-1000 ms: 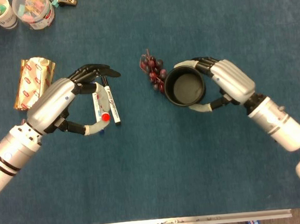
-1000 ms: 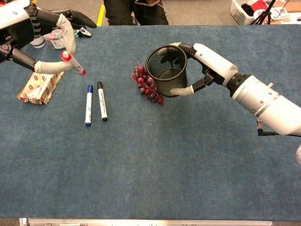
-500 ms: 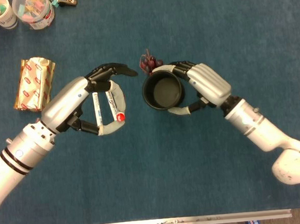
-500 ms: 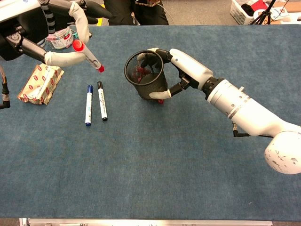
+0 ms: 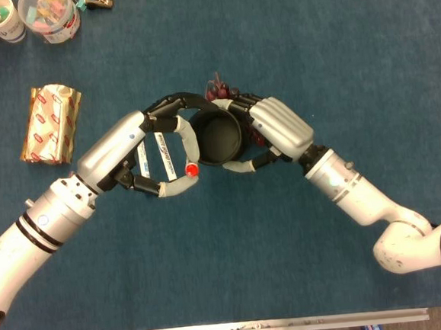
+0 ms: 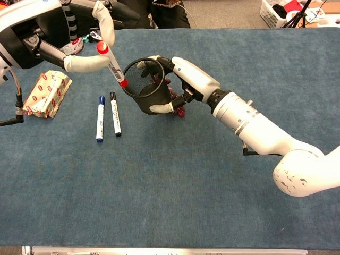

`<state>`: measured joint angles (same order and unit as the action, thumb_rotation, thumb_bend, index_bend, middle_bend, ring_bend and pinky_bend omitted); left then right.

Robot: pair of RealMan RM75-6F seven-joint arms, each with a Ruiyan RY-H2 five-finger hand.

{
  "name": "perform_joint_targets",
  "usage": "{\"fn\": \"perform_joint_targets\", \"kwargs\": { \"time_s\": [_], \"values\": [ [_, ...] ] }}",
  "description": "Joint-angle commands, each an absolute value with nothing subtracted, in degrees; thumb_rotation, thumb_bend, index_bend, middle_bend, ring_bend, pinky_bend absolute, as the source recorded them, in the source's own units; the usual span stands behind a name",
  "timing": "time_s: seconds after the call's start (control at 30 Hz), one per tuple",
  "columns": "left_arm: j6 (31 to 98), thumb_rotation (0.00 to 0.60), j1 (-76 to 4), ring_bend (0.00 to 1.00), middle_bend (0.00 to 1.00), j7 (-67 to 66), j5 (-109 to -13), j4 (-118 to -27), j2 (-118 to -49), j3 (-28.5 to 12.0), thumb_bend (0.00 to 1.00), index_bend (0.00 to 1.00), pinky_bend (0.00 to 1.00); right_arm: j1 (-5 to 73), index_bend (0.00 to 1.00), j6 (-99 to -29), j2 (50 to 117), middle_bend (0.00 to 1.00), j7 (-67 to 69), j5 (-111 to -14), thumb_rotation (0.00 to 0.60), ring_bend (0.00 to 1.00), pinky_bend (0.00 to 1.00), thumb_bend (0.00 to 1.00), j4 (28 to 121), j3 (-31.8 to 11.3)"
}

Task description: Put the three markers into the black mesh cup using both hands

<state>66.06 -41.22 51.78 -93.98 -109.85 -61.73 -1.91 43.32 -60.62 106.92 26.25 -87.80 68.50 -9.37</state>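
My left hand (image 6: 79, 53) pinches a red-capped marker (image 6: 113, 67) in the air, tip pointing down. The tip sits at the left rim of the black mesh cup (image 6: 146, 85). My right hand (image 6: 183, 82) grips that cup off the table, tilted with its mouth towards the marker. From the head view, my left hand (image 5: 139, 152) and right hand (image 5: 275, 126) meet around the cup (image 5: 217, 138), with the red cap (image 5: 192, 169) just left of it. A blue marker (image 6: 100, 118) and a black marker (image 6: 115, 121) lie side by side on the blue cloth.
A bunch of dark grapes (image 5: 218, 89) lies behind the cup. A red-and-gold snack packet (image 6: 45, 93) rests at the left. Two tubs (image 5: 48, 14) stand at the back left corner. The metal table edge (image 5: 256, 328) runs along the front.
My right hand has carried the cup leftwards. My left hand has brought the red marker rightwards, so its tip is now at the cup's rim.
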Motion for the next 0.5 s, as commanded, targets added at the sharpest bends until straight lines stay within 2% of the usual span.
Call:
{"fn": "perform_joint_targets", "kwargs": {
  "time_s": [0.03,0.5],
  "values": [
    [65.86,0.6,-41.25,0.11,0.2,52.79,-93.83,-110.19,-61.93,-2.11,0.29,0.65,0.1,43.66,0.38,-60.71,107.85,0.36,26.11,-87.49,0.6,0.24,0.25,0.37,67.8,-9.63],
    [63.85,0.6,-41.89,0.1,0.2,53.75,-93.25,-108.59,-64.48,-2.92,0.29,0.65,0.1,44.81,0.38,-61.39,110.64,0.36,27.0,-87.12,0.6,0.24,0.25,0.37,67.75,-10.27]
  ]
}}
